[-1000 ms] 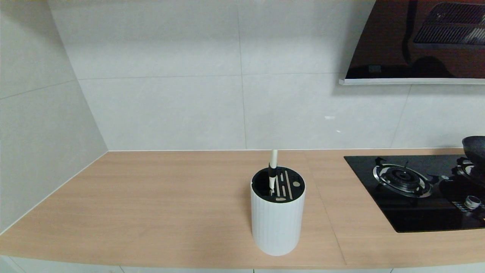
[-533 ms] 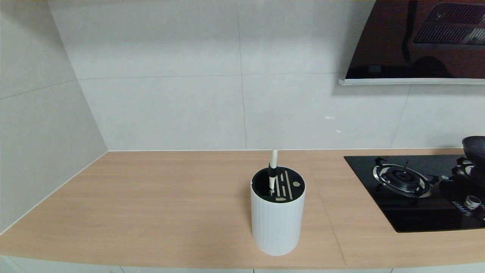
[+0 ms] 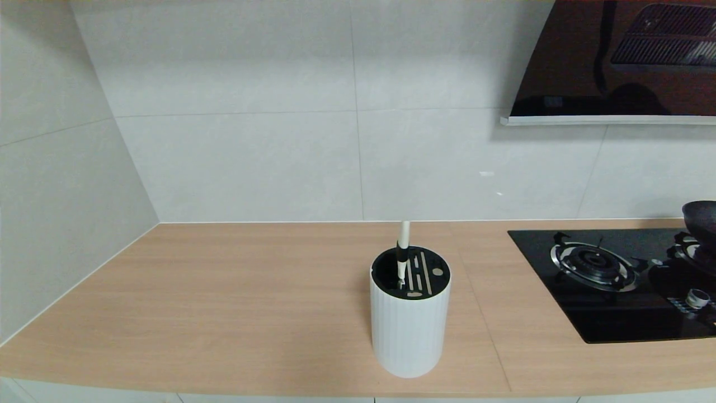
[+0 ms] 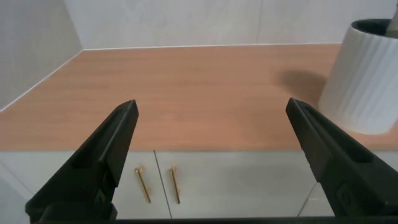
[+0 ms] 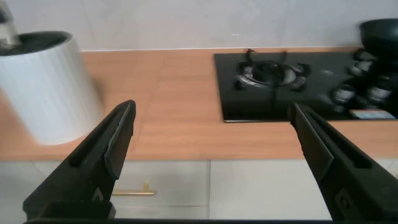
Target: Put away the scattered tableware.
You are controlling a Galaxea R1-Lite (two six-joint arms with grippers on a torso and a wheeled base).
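Note:
A white ribbed utensil holder with a black slotted top stands near the front edge of the wooden counter. One utensil with a white and black handle stands upright in it. My left gripper is open, held in front of the counter's edge, with the utensil holder off to one side. My right gripper is open too, in front of the counter, with the utensil holder on one side and nothing between its fingers.
A black gas hob with burners lies on the counter's right part, and a dark pan sits at its far right. A range hood hangs above. White cabinet doors with gold handles lie below the counter edge.

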